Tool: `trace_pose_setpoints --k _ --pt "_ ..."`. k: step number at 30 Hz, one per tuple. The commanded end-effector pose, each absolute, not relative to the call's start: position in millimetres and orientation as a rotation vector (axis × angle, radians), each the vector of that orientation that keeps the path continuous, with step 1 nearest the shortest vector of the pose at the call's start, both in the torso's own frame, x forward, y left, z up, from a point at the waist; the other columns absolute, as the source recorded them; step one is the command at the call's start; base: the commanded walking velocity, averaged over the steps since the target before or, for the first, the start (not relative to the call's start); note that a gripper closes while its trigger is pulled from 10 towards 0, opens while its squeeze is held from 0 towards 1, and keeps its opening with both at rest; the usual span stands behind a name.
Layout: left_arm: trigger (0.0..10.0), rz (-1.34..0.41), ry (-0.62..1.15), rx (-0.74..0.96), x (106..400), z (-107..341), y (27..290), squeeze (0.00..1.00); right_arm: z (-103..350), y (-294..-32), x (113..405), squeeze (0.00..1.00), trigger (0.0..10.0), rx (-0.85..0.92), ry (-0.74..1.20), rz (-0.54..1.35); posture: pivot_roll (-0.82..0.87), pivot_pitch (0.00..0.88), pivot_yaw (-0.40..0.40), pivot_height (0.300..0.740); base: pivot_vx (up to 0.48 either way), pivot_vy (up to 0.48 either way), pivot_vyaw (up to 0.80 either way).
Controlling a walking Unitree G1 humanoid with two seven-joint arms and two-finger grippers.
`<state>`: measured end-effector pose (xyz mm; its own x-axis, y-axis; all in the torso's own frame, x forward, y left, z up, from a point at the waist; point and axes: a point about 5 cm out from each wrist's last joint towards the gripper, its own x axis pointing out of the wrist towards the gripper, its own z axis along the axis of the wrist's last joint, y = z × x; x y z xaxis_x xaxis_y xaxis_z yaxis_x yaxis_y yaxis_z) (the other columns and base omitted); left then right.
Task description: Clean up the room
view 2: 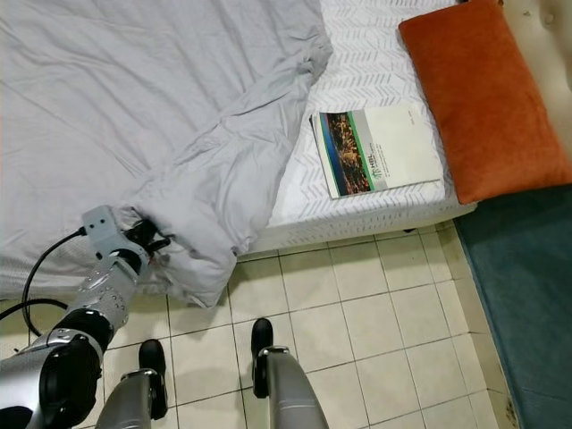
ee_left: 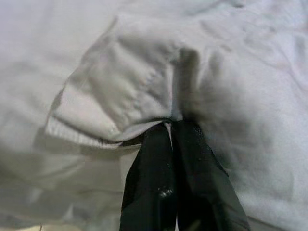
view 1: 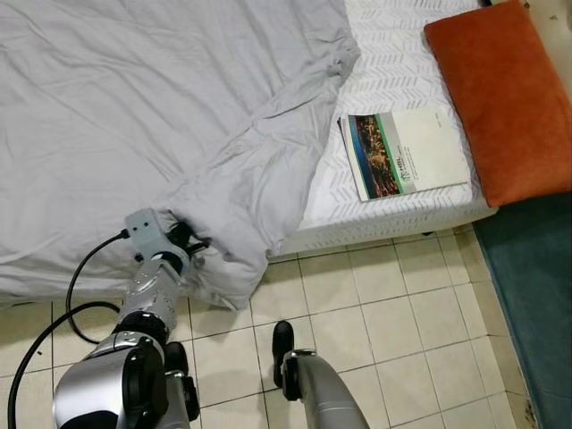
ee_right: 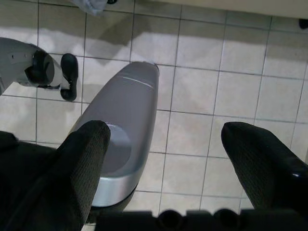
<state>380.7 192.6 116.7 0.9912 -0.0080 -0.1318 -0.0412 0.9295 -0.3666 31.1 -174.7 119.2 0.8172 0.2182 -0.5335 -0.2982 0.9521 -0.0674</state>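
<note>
— What is held by the left gripper (ee_left: 168, 126)?

— A fold of the grey blanket (view 1: 152, 116) is pinched there. The two black fingers (ee_left: 154, 168) are pressed together, with a thin bit of cloth caught between the tips. A stitched hem is seen just beside them.

— Where is the blanket found?

— It is spread over most of the bed (view 1: 393, 63). One corner is hung over the bed's near edge, down to the tiled floor (view 1: 375, 322). That hanging corner is where the pinch is made.

— And the right gripper (ee_right: 163, 144)?

— It is held over the floor. Its fingers (ee_right: 79, 159) are spread wide apart, and nothing is touched by them. The robot's silver leg (ee_right: 120, 125) is seen between them, lower down.

— What else is laid on the bed?

— A book (view 1: 407, 152) is laid flat near the bed's near edge, on the white sheet. An orange pillow (view 1: 500, 98) is set just beside it, at the bed's right end. A blue wall (view 1: 536, 304) is seen beside the pillow.
</note>
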Motion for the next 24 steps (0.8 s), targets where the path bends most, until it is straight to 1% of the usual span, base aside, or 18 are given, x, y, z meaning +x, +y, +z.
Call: trace_pose_setpoints --k 1,4,5,6,7,8,10,11,12,13,14,15,19,20,21,23,24 --pt "0.0 -0.115 0.211 -0.305 375.7 100.7 163.1 0.0 106.7 -176.9 26.8 0.0 10.0 -0.143 0.612 0.261 -0.35 0.661 -0.218 0.74 0.0 0.0 0.0" --pt "0.0 -0.268 0.238 -0.16 372.4 95.3 133.9 0.0 98.7 -174.4 32.3 0.0 10.0 -0.134 0.603 0.259 -0.32 0.657 -0.197 0.74 0.0 0.0 0.0" --pt "0.0 -0.313 0.248 -0.12 370.1 92.3 123.9 0.0 96.0 -172.7 34.8 0.0 10.0 -0.131 0.596 0.262 -0.3 0.65 -0.187 0.74 0.0 0.0 0.0" --pt "0.0 -0.377 0.259 -0.072 366.2 88.0 108.3 0.0 91.1 -169.8 41.2 0.0 10.0 -0.127 0.579 0.266 -0.28 0.629 -0.169 0.74 0.0 0.0 0.0" --pt "0.0 -0.377 0.259 -0.072 366.2 88.0 108.3 0.0 91.1 -169.8 41.2 0.0 10.0 -0.127 0.579 0.266 -0.28 0.629 -0.169 0.74 0.0 0.0 0.0" --pt "0.0 -0.425 0.258 -0.03 363.7 86.4 96.0 0.0 88.5 -167.6 48.0 0.0 10.0 -0.124 0.559 0.267 -0.26 0.609 -0.157 0.74 0.0 0.0 0.0" --pt "0.0 -0.444 0.254 -0.007 362.8 86.5 91.1 0.0 88.2 -167.1 51.0 0.0 10.0 -0.124 0.549 0.266 -0.26 0.609 -0.157 0.74 0.0 0.0 0.0" --pt "0.0 -0.457 0.252 0.015 362.1 86.2 87.4 0.0 86.0 -166.9 55.2 0.0 10.0 -0.125 0.541 0.264 -0.25 0.594 -0.15 0.74 0.0 0.0 0.0" --pt "1.6 -0.434 0.252 0.043 362.9 86.9 84.8 0.0 82.9 -167.5 60.9 0.0 10.0 -0.126 0.529 0.259 -0.25 0.579 -0.145 0.74 0.0 0.0 0.0" --pt "1.6 -0.413 0.252 0.063 363.5 87.4 83.6 0.0 80.8 -167.9 64.7 0.0 10.0 -0.127 0.522 0.255 -0.25 0.579 -0.145 0.74 0.0 0.0 0.0" --pt "10.0 -0.397 0.255 0.083 364.0 87.7 81.8 0.0 77.2 -168.8 69.6 0.0 10.0 -0.131 0.516 0.251 -0.24 0.562 -0.136 0.74 0.0 0.0 0.0" --pt "10.0 -0.397 0.255 0.083 364.0 87.7 81.8 0.0 77.2 -168.8 69.6 0.0 10.0 -0.131 0.516 0.251 -0.24 0.562 -0.136 0.74 0.0 0.0 0.0" --pt "10.0 -0.406 0.246 0.117 365.3 91.4 74.8 0.0 73.5 -169.1 84.9 0.0 10.0 -0.142 0.475 0.245 -0.22 0.53 -0.125 0.74 0.0 0.0 0.0" --pt "10.0 -0.418 0.233 0.126 365.6 93.3 72.0 0.0 73.8 -170.1 89.2 0.0 10.0 -0.158 0.459 0.246 -0.22 0.504 -0.122 0.74 0.0 -0.24 0.0" --pt "10.0 -0.418 0.233 0.126 365.6 93.3 72.0 0.0 73.8 -170.1 89.2 0.0 10.0 -0.158 0.459 0.246 -0.22 0.504 -0.122 0.74 0.0 -0.24 0.0" --pt "10.0 -0.458 0.224 0.156 364.3 95.0 61.0 0.0 71.9 -176.5 96.8 0.0 10.0 -0.175 0.445 0.228 -0.22 0.494 -0.121 0.74 0.0 -0.446 0.0" --pt "10.0 -0.458 0.224 0.156 364.3 95.0 61.0 0.0 71.9 -176.5 96.8 0.0 10.0 -0.175 0.445 0.228 -0.22 0.494 -0.121 0.74 0.0 -0.446 0.0"
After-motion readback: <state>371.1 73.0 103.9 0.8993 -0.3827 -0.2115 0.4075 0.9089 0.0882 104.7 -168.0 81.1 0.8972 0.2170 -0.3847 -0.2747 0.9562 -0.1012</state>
